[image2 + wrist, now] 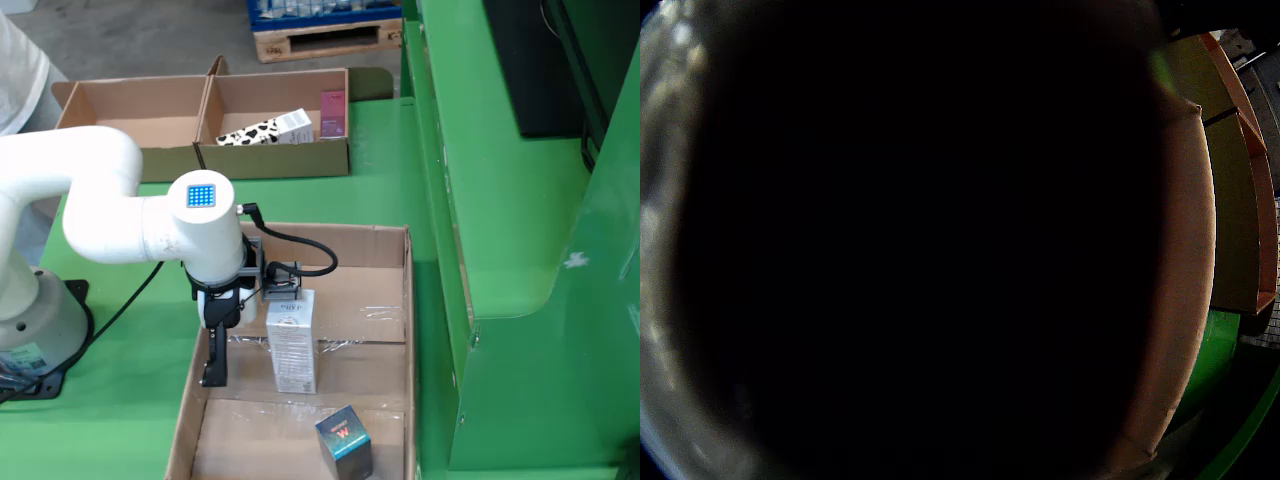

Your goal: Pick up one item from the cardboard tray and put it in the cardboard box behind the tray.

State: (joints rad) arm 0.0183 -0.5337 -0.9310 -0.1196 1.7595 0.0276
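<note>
In the still view a large cardboard tray (395, 300) lies on the green table top. A tall white carton (292, 345) stands upright in it, and a small dark box with a red logo (345, 443) lies nearer the front. My gripper (281, 284) sits right on top of the white carton, touching or almost touching its upper end. A black bar (215, 355) hangs down to the left of the carton. It is one of the jaws; the other is hidden. The wrist view is almost wholly black, blocked by something close to the lens, and a cardboard wall (1190, 260), the two-part box and green surfaces show at its right.
Behind the tray stands a two-part cardboard box (205, 105). Its right part holds a cow-patterned carton (265, 130) and a maroon box (332, 112). A green machine frame (520, 220) rises on the right, and the arm's base (35, 320) with its cable sits on the left.
</note>
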